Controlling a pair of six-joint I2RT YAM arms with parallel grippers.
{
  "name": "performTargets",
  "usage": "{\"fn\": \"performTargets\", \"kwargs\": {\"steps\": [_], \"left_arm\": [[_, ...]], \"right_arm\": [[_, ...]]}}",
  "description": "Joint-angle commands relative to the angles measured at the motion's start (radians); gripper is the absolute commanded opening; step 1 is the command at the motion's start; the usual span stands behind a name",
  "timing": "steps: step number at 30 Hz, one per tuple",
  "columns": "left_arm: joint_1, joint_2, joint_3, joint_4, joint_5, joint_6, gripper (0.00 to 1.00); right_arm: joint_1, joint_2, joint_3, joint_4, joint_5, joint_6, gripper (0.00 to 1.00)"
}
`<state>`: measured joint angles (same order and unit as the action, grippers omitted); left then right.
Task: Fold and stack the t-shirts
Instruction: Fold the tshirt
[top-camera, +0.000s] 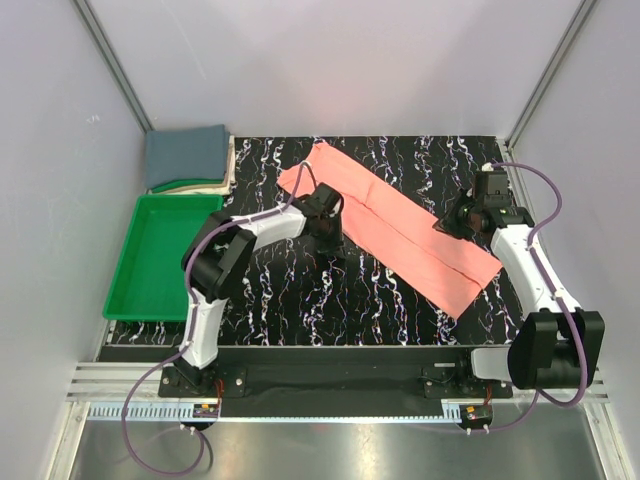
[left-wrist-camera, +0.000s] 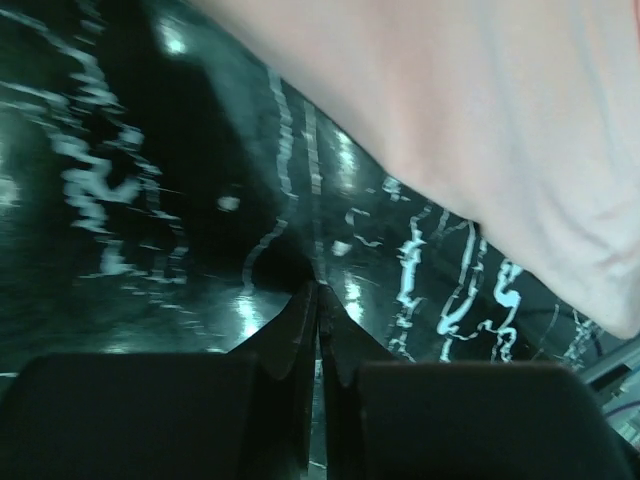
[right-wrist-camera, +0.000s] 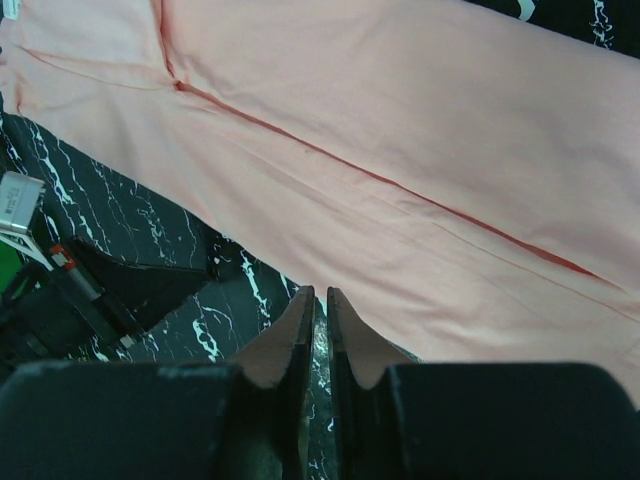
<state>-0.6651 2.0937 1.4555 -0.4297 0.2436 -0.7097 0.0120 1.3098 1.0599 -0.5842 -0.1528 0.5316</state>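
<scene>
The salmon-pink t-shirt (top-camera: 395, 225) lies flat on the black marbled table, folded into a long strip that runs diagonally from back centre to front right. The slate blue-grey t-shirt (top-camera: 185, 152) lies folded at the back left corner. My left gripper (top-camera: 335, 245) is shut and empty, low over bare table just off the pink strip's near edge; the shirt (left-wrist-camera: 480, 110) fills the upper right of its wrist view, with the gripper (left-wrist-camera: 318, 290) below. My right gripper (top-camera: 449, 226) is shut and empty above the strip's right part; its wrist view shows the gripper (right-wrist-camera: 320, 295) at the shirt's (right-wrist-camera: 400, 120) edge.
A green plastic tray (top-camera: 150, 290) sits at the left edge of the table. The blue-grey shirt rests on a cream cloth (top-camera: 222, 175). Grey walls close in the back and both sides. The left arm (right-wrist-camera: 110, 285) shows in the right wrist view.
</scene>
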Motion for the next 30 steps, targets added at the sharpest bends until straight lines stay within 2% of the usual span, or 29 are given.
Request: {"fn": "performTargets", "kwargs": {"steps": [1,9,19,24,27,30], "left_arm": [[0.007,-0.053,0.032,-0.035,-0.04,0.068,0.07],[-0.039,0.023,0.204,0.144,0.118,-0.06,0.04],[-0.11,0.278,0.348,0.25,0.184,-0.158,0.04],[-0.113,0.266,0.286,0.198,0.155,-0.134,0.04],[-0.097,0.214,0.194,0.172,0.134,-0.091,0.06],[-0.058,0.146,0.039,0.141,0.105,-0.074,0.06]], "right_arm": [[-0.003,-0.007,0.015,-0.011,-0.027,-0.012,0.16],[-0.003,-0.026,0.031,-0.011,-0.022,-0.001,0.15],[-0.003,-0.063,0.019,0.026,-0.057,0.03,0.15],[-0.004,-0.086,-0.009,0.041,-0.059,0.025,0.15],[-0.004,-0.096,-0.026,0.04,-0.036,0.007,0.14],[-0.003,-0.078,-0.047,0.041,-0.065,-0.004,0.15]]}}
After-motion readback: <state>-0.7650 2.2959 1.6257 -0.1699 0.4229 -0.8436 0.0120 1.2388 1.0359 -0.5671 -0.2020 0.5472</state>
